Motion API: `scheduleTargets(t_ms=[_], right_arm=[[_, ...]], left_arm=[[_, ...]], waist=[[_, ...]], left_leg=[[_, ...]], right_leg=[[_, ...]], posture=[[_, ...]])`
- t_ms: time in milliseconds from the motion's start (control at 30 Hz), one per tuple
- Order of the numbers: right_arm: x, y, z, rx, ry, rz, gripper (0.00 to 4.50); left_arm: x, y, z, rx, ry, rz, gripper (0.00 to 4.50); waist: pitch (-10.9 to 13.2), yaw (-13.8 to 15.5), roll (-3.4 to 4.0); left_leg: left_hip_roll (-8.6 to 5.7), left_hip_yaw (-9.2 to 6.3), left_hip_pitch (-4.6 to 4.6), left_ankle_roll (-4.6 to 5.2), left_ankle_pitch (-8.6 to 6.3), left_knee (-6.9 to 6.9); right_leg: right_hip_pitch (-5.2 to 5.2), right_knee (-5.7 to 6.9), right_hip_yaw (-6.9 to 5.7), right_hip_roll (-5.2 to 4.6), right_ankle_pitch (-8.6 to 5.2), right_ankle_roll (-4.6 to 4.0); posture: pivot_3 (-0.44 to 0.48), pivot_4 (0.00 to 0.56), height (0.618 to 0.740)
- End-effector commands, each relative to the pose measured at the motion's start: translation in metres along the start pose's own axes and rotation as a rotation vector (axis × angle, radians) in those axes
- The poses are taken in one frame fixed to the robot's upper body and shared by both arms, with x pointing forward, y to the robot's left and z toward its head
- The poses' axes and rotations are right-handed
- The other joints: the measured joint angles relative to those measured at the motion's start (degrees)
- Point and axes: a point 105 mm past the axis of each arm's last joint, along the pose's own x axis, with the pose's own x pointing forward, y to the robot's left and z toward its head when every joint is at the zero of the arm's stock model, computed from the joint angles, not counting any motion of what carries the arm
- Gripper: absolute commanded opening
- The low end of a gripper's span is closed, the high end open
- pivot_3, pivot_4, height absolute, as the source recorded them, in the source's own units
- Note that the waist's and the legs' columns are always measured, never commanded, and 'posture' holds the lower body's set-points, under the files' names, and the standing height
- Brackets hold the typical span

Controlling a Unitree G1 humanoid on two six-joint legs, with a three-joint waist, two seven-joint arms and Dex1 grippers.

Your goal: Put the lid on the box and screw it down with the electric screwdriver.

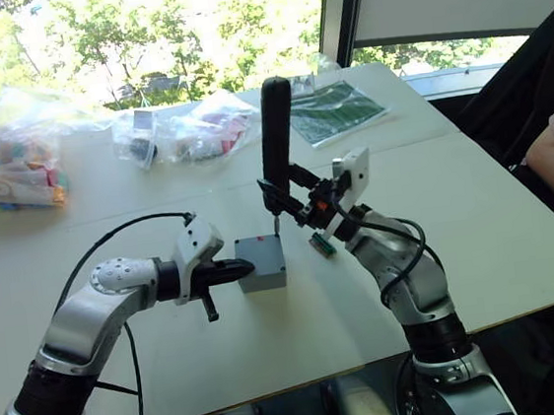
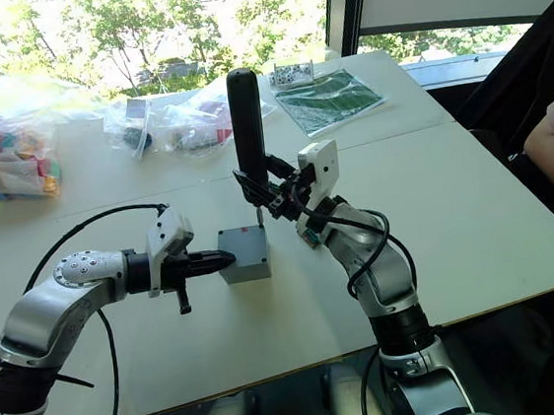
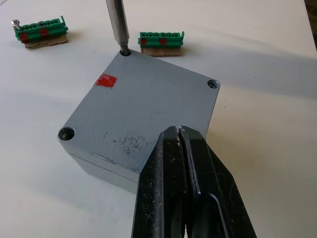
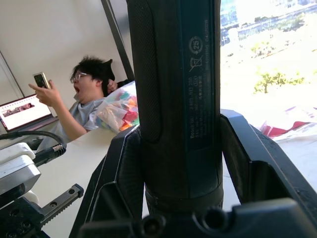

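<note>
The right gripper (image 1: 285,189) clamps the electric screwdriver (image 1: 275,133) upright, long axis vertical, bit down on the lid (image 3: 143,106) seated on the box (image 1: 262,263) mid-table. The left wrist view shows the bit (image 3: 117,26) in a corner hole. The left gripper (image 3: 184,148), fingers pressed together, rests against the lid's edge.

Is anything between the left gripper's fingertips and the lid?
No. In the left wrist view the left gripper, shut, rests directly on the lid.
</note>
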Motion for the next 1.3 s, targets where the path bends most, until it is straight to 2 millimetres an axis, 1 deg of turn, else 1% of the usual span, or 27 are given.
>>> scheduleTargets(t_ms=[33, 200, 333, 667, 733, 833, 933, 1000, 1067, 1200, 1300], right_arm=[[-0.001, 0.012, -0.014, 0.0, 0.053, 0.036, 1.92], [-0.002, 0.021, -0.019, 0.02, 0.073, 0.059, 1.92], [-0.005, 0.031, -0.025, 0.011, 0.099, 0.088, 1.92], [-0.01, 0.038, -0.036, -0.061, 0.159, 0.141, 1.92], [-0.009, 0.037, -0.038, -0.068, 0.169, 0.141, 1.92], [-0.007, 0.028, -0.043, -0.024, 0.189, 0.086, 1.92], [-0.006, 0.019, -0.04, 0.058, 0.168, 0.024, 1.92], [-0.006, 0.016, -0.039, 0.085, 0.16, 0.008, 1.92], [-0.007, 0.015, -0.039, 0.087, 0.166, 0.002, 1.92], [-0.012, 0.011, -0.05, 0.051, 0.215, -0.013, 1.92], [-0.014, 0.013, -0.055, 0.018, 0.241, 0.0, 1.92]], left_arm=[[0.001, -0.001, -0.02, -0.045, 0.074, -0.004, 0.0], [0.002, -0.001, -0.019, -0.04, 0.074, -0.006, 0.0], [0.001, -0.001, -0.018, -0.04, 0.072, -0.007, 0.0], [0.002, 0.0, -0.018, -0.042, 0.069, -0.003, 0.0], [0.002, 0.0, -0.018, -0.042, 0.069, -0.002, 0.0], [0.002, 0.0, -0.018, -0.043, 0.067, -0.001, 0.0], [0.003, 0.001, -0.018, -0.044, 0.066, 0.001, 0.0], [0.003, 0.001, -0.018, -0.045, 0.066, 0.002, 0.0], [0.002, 0.0, -0.018, -0.048, 0.066, 0.002, 0.0], [0.002, -0.001, -0.019, -0.053, 0.065, 0.004, 0.0], [0.002, -0.001, -0.019, -0.054, 0.065, 0.005, 0.0]], waist=[[0.0, 0.0, 0.0], [-0.01, -0.03, -0.01], [-0.04, -0.1, -0.01], [-0.08, -0.18, -0.01], [-0.1, -0.18, -0.02], [-0.11, -0.18, -0.02], [-0.13, -0.15, -0.03], [-0.14, -0.13, -0.05], [-0.15, -0.15, -0.03], [-0.18, -0.15, -0.02], [-0.36, -0.16, -0.01]], left_leg=[[0.0, 0.0, 0.04, 0.0, 0.0, -0.01], [0.0, 0.01, 0.61, 0.12, -0.08, -0.11], [0.01, 0.01, 0.61, 0.13, -0.08, -0.15], [0.02, 0.01, 0.65, 0.14, -0.09, -0.19], [0.02, 0.01, 0.65, 0.14, -0.09, -0.2], [0.02, 0.0, 0.66, 0.15, -0.1, -0.2], [0.02, 0.0, 0.66, 0.14, -0.1, -0.21], [0.02, 0.0, 0.65, 0.14, -0.1, -0.21], [0.02, 0.0, 0.64, 0.14, -0.1, -0.22], [0.02, 0.0, 0.65, 0.15, -0.1, -0.24], [0.02, -0.01, 0.66, 0.15, -0.1, -0.26]], right_leg=[[0.04, 0.0, 0.0, 0.0, -0.01, 0.0], [0.52, -0.04, 0.01, 0.0, -0.21, 0.01], [0.52, -0.07, 0.0, -0.01, -0.23, 0.01], [0.52, -0.1, 0.0, 0.0, -0.25, 0.01], [0.51, -0.1, 0.0, 0.0, -0.25, 0.01], [0.52, -0.12, 0.0, 0.0, -0.25, 0.02], [0.52, -0.13, 0.0, 0.0, -0.25, 0.02], [0.52, -0.14, 0.0, 0.0, -0.25, 0.02], [0.52, -0.16, 0.0, -0.01, -0.25, 0.02], [0.52, -0.18, 0.0, -0.01, -0.25, 0.02], [0.51, -0.21, -0.01, -0.01, -0.26, 0.03]], posture=[[0.0, 0.15, 0.74], [0.0, 0.15, 0.74], [0.0, 0.15, 0.74], [0.0, 0.15, 0.74], [0.0, 0.15, 0.74], [0.0, 0.15, 0.74], [0.0, 0.15, 0.74], [0.0, 0.15, 0.74], [0.0, 0.15, 0.74], [0.0, 0.15, 0.74], [0.0, 0.15, 0.74]])
